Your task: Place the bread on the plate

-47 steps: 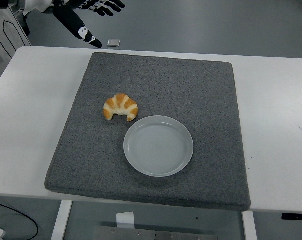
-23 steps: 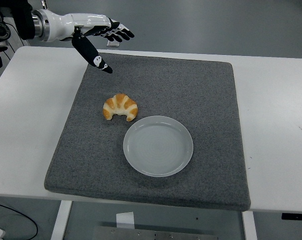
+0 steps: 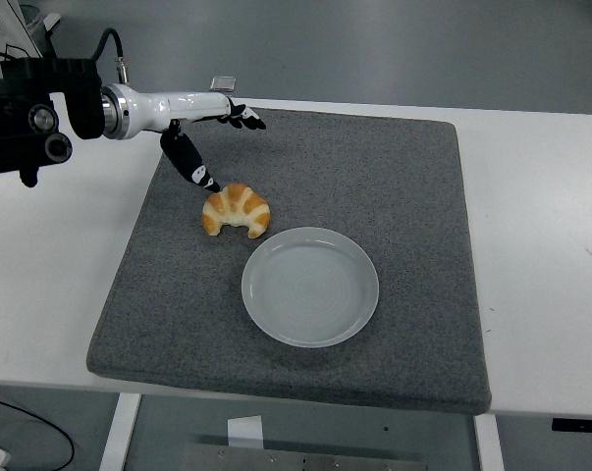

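bread (image 3: 237, 210) is what i'm after, but taking the scene by size first: i see the white table (image 3: 60, 265) filling the picture from side to side, its near edge along the bottom. on it lies a big square grey mat (image 3: 403, 196), covering most of the middle of the tabletop. from the left edge my left arm (image 3: 40, 116) reaches in over the table's far left corner, black at the joint and then a white forearm running toward the mat's far left corner. next down in size is the pale round plate (image 3: 310, 286), sitting on the mat near its centre, a little toward me, with nothing in it. the left hand (image 3: 209, 123) hangs over the far left part of the mat: its fingers (image 3: 247, 120) are stretched out flat and a little apart, pointing right, and its thumb (image 3: 190, 162) angles down and toward me, gripping nothing. the thumb's tip sits just above and to the left of the bread; i can't tell whether it touches. the bread itself is a golden croissant, curved, lying on the mat just beyond the plate's far left rim, close to it but apart from it. smallest of all, a little grey object (image 3: 223, 83) lies past the table's far edge, too small for me to make out.
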{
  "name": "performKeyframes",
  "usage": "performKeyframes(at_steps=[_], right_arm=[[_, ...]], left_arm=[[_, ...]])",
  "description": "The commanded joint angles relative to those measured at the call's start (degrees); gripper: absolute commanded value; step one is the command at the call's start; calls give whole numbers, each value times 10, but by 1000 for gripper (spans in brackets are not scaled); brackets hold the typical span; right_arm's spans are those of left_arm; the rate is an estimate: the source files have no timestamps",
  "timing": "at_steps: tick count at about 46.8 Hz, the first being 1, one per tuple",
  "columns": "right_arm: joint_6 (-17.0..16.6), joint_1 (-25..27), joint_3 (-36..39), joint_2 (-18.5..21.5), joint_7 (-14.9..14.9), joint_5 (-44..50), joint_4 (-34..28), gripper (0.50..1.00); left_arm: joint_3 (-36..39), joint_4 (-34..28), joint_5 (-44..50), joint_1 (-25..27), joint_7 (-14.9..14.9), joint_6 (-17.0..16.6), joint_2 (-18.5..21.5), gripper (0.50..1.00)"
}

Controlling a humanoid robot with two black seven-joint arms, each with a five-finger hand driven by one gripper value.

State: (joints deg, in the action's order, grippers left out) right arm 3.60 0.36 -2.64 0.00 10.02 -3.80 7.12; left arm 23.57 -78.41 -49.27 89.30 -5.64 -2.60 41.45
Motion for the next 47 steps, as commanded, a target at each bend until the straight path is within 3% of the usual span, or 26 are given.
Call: performKeyframes(at_steps=[1,9,16,31,47], right_arm=[[0,-1,0,0,0,0,0,932],[0,0,0,0,0,0,0,932],[0,0,0,0,0,0,0,932],[0,0,0,0,0,0,0,932],[0,0,0,0,0,0,0,932]], left_arm=[[2,1,-16,-20,0,-19,-12,960],[3,6,-23,-42,0,-28,-23,960],[8,16,-50,-70,0,-69,-34,960],[12,55,-52,-112,1,-118,-68,960],[10,76,-51,-120,1,-121,-78,962]])
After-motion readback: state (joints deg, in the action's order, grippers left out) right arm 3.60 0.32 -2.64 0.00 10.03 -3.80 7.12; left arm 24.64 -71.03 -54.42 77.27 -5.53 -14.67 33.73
